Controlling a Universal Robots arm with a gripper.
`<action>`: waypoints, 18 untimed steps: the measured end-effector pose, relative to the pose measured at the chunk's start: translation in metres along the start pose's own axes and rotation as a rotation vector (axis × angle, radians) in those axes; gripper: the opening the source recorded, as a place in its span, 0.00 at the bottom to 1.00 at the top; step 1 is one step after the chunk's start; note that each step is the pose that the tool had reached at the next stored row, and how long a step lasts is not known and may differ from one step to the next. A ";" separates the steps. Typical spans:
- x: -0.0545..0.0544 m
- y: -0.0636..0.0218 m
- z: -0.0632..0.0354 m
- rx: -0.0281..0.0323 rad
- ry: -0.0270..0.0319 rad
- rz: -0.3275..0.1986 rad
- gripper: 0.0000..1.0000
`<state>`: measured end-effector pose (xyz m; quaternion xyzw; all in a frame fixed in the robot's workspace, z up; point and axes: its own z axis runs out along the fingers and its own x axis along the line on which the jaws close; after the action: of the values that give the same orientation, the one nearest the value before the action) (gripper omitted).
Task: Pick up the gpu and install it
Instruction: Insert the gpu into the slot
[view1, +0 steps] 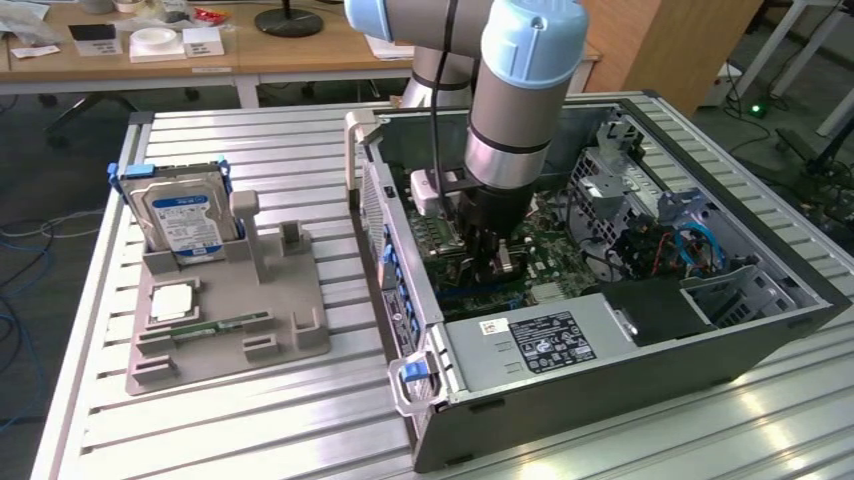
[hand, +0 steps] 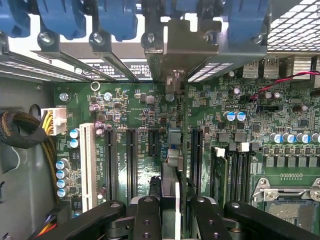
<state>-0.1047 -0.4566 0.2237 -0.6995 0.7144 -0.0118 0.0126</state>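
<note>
Green motherboard (hand: 135, 105) below; gpu (hand: 173, 150) stands edge-on, thin and dark.

room: wooden desk (view1: 334, 55) rear | wooden cabinet (view1: 681, 50) | dark floor (view1: 40, 170) | slatted metal table (view1: 267, 430)

Soft, even overhead room light fills the exterior view: it lies bright on the slatted worktop (view1: 254, 420), with pale glare streaks on the slats toward the exterior view's lower right. The open computer case (view1: 641, 390) keeps its interior in dimmer shade beneath the arm (view1: 514, 110). In the wrist view the motherboard (hand: 135, 125) is lit flat with hardly a shadow, the perforated rear panel (hand: 295, 30) burns out to white where light comes through it, and the black pincer (hand: 170, 195) sits dark with only small glints on its screws.
</note>
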 end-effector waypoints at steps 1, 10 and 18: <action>0.000 0.0000 0.0001 0.0001 -0.0001 0.000 0.27; 0.000 0.0010 0.0001 0.0027 -0.0003 0.000 0.27; 0.000 0.0014 0.0000 0.0042 -0.0003 0.000 0.27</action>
<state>-0.1061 -0.4565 0.2236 -0.6995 0.7144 -0.0132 0.0142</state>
